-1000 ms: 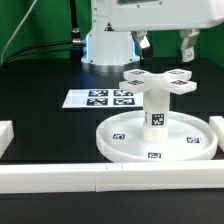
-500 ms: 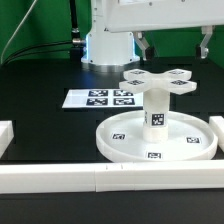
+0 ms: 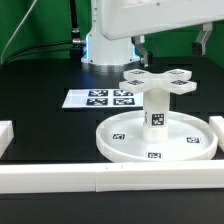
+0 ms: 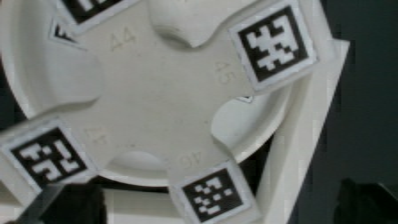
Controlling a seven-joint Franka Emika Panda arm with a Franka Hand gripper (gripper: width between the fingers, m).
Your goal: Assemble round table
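The round disc [image 3: 110,148] lies on the black table at the exterior view's lower right. The thick leg [image 3: 157,110] stands upright on its hub. The cross-shaped piece [image 3: 160,79] sits on top of the leg. My gripper [image 3: 173,42] hangs just above and behind the cross piece, open wide and empty, with one finger [image 3: 143,43] on each side. In the wrist view the cross piece [image 4: 160,90] fills the picture with its markers, and part of the disc [image 4: 160,205] shows beneath it. My fingertips do not show clearly there.
The marker board [image 3: 100,98] lies flat to the exterior view's left of the assembly. A long white border bar [image 3: 60,178] runs along the front, and another bar [image 3: 5,135] stands at the left edge. The robot base [image 3: 105,50] stands behind.
The gripper has moved a little at the same height above the cross piece. The table parts have not moved.
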